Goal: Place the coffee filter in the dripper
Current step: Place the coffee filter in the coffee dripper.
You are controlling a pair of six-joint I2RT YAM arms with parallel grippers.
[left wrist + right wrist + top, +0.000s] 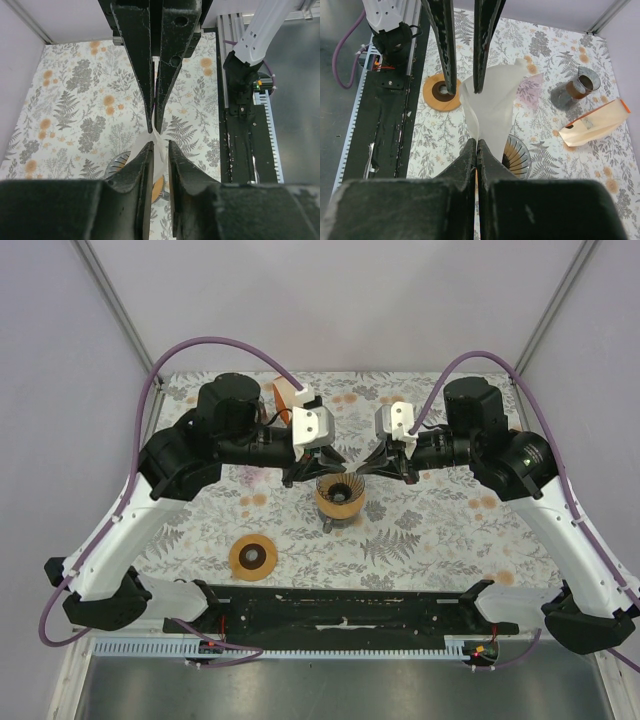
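High rear overview; two close wrist views above dripper (339, 496)

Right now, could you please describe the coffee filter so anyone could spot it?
On the floral tablecloth, find the central ribbed dripper. Above it, the right hand pinches the coffee filter: white curled paper, the only item held in the air.

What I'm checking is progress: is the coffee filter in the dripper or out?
Out: the coffee filter hangs above the dripper, pinched by the right gripper.
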